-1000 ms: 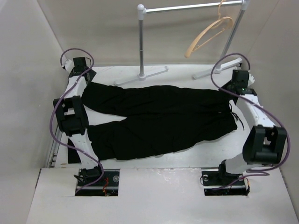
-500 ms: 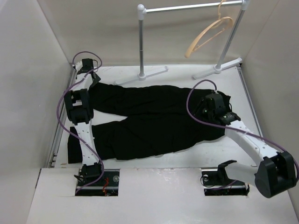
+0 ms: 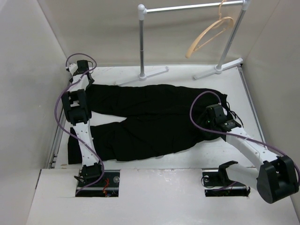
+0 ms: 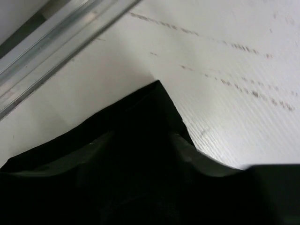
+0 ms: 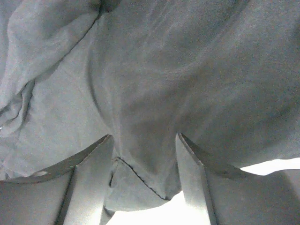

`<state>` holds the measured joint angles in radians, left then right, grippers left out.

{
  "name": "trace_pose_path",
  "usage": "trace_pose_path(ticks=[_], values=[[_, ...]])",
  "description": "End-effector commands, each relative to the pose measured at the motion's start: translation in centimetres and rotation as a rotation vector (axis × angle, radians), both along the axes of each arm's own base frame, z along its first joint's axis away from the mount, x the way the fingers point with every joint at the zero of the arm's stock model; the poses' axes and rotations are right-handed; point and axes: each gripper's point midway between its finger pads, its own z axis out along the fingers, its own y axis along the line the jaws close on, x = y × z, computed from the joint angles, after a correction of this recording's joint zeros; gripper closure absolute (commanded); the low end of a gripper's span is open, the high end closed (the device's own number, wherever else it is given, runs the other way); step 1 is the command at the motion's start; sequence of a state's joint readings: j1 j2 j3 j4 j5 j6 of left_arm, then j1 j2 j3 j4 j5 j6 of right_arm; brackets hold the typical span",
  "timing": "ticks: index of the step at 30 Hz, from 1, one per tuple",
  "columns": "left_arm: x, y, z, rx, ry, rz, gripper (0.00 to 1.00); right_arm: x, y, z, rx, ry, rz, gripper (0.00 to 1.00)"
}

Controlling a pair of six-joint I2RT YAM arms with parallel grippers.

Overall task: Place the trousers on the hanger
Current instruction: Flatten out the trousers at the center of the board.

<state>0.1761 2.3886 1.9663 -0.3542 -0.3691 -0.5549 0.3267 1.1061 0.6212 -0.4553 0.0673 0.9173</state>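
**Inspector:** On the table, what are you finding?

**Operator:** I am finding the black trousers (image 3: 154, 119) lying flat across the white table (image 3: 187, 159), with the waist toward the right and both legs running left.

**Inspector:** And the hanger?

**Operator:** The tan hanger (image 3: 208, 35) is hanging by its hook from the white rail stand (image 3: 187, 8) at the far right. It is tilting and sitting well apart from the trousers, with nothing draped on it.

**Inspector:** Left claw?

**Operator:** The left gripper (image 4: 140, 140) is reaching to the far left corner, at the hem of the far leg. Its fingers (image 4: 91, 150) are standing apart, with a corner of black cloth lying between them and pointing toward the metal edge rail (image 4: 56, 42). I am not seeing them pinching it.

**Inspector:** Right claw?

**Operator:** The right gripper (image 5: 145, 145) is hovering just above the cloth near the waist end. Its fingers (image 5: 89, 159) are spreading wide and straddling a raised fold of cloth. The fold is lying below and between the fingers, but the jaws are not clamping it. White table is showing just under the cloth edge.
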Motion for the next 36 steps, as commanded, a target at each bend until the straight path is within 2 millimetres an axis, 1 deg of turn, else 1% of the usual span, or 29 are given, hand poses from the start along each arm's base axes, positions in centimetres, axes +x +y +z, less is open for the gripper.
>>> trace_pose_path(ticks=[1,2,3,5,6,7,8,9,10,11,12,13,14,15,16,18,19,21,22,25,27,29,31,32,33,35,36], values=[[0.9,1.3,5.4,0.036,-0.115,0.036,0.4,1.0,-0.4,2.2,0.013,-0.073,-0.04,0.36],[0.7,1.0,6.7,0.036,-0.138,0.026,0.32,1.2,-0.2,2.8,0.018,-0.087,-0.032,0.34],[0.3,0.4,7.9,0.034,-0.159,0.016,0.27,1.3,-0.1,3.4,0.018,-0.102,-0.023,0.32],[-1.4,-0.5,10.6,0.032,-0.208,0.007,0.22,1.6,0.2,4.5,0.018,-0.133,-0.004,0.3],[-2.7,-0.9,11.9,0.032,-0.231,0.008,0.21,1.6,0.7,5.1,0.024,-0.149,0.02,0.28],[-4.3,-1.5,12.6,0.026,-0.242,0.011,0.21,1.4,1.3,5.5,0.03,-0.161,0.048,0.28],[-5.6,-2.0,13.1,0.019,-0.247,0.011,0.22,1.2,1.8,5.9,0.034,-0.173,0.073,0.27],[-7.6,-2.5,13.3,0.011,-0.238,0.017,0.24,0.9,2.2,6.2,0.035,-0.185,0.095,0.28],[-9.8,-3.0,13.2,0.004,-0.226,0.024,0.28,0.7,2.6,6.6,0.035,-0.198,0.12,0.34],[-12.2,-3.4,12.7,-0.01,-0.208,0.041,0.32,0.2,3.2,6.8,0.04,-0.208,0.152,0.48],[-14.6,-3.9,11.9,-0.028,-0.185,0.05,0.37,-0.3,3.8,6.9,0.045,-0.212,0.186,0.6],[-17.2,-4.1,10.9,-0.041,-0.153,0.066,0.42,-0.7,4.1,7.0,0.051,-0.217,0.207,0.66],[-19.7,-4.0,10.0,-0.047,-0.126,0.096,0.45,-1.2,4.5,6.9,0.059,-0.219,0.231,0.72],[-22.4,-3.4,9.1,-0.052,-0.101,0.139,0.46,-1.7,5.0,6.9,0.07,-0.22,0.262,0.74],[-24.5,-2.8,8.3,-0.051,-0.082,0.178,0.46,-2.3,5.5,6.9,0.081,-0.222,0.288,0.74],[-27.7,-1.7,7.1,-0.047,-0.05,0.232,0.43,-3.3,6.4,6.7,0.103,-0.223,0.345,0.72],[-28.7,-1.1,6.5,-0.045,-0.035,0.253,0.42,-3.9,6.8,6.5,0.111,-0.22,0.367,0.69],[-29.8,-0.6,5.0,-0.066,-0.001,0.272,0.38,-4.8,7.4,6.4,0.133,-0.225,0.399,0.64],[-29.8,-0.6,4.4,-0.087,0.007,0.267,0.37,-5.3,7.6,6.2,0.142,-0.226,0.416,0.64],[-28.8,-0.3,3.1,-0.087,0.026,0.225,0.36,-6.5,8.2,6.0,0.158,-0.221,0.461,0.62],[-28.5,0.1,2.3,-0.086,0.049,0.223,0.36,-7.2,8.3,5.7,0.167,-0.219,0.471,0.61],[-28.2,0.3,1.2,-0.099,0.09,0.217,0.38,-7.7,8.0,5.4,0.172,-0.212,0.459,0.58],[-27.9,0.5,0.1,-0.097,0.13,0.209,0.4,-8.0,7.7,5.4,0.174,-0.211,0.448,0.54],[-27.8,0.6,-0.4,-0.098,0.145,0.208,0.44,-8.2,7.5,5.4,0.175,-0.211,0.442,0.51],[-27.7,0.7,-0.9,-0.097,0.156,0.209,0.52,-8.3,7.3,5.5,0.173,-0.216,0.438,0.49],[-27.2,0.9,-1.4,-0.091,0.166,0.208,0.75,-8.1,6.7,5.7,0.169,-0.224,0.415,0.48],[-26.7,0.9,-1.4,-0.087,0.164,0.202,0.83,-7.9,6.4,5.8,0.161,-0.23,0.403,0.48]])
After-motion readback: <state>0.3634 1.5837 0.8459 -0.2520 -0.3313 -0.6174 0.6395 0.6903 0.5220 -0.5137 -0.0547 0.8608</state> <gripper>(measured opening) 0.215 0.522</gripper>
